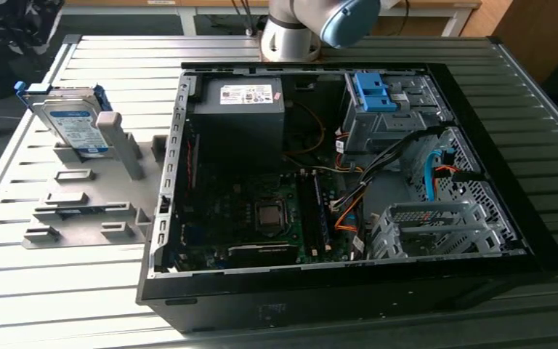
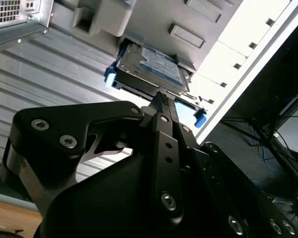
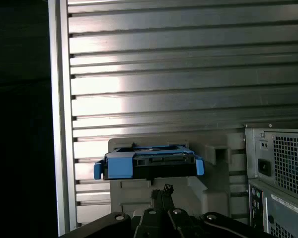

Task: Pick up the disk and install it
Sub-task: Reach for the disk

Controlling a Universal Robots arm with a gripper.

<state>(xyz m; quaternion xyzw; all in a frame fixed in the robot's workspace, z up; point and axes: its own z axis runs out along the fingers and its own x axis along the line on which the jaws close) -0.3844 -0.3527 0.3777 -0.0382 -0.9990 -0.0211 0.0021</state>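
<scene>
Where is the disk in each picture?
Exterior view: the disk stands on edge in the grey holder, on the exterior view's left of the computer case.
Second wrist view: just beyond the gripper, label showing.
First wrist view: edge-on beyond the gripper, blue frame facing the camera.
Shared landmark: the grey holder under the disk.

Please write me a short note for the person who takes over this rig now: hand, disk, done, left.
Hand: shut, holding nothing, pointed toward the disk and apart from it.
Disk: standing upright in the grey holder on the slatted metal table, at the exterior view's left of the open computer case.
Done: nothing yet; the disk is not picked up.
Left: pick up the disk and install it.
</scene>
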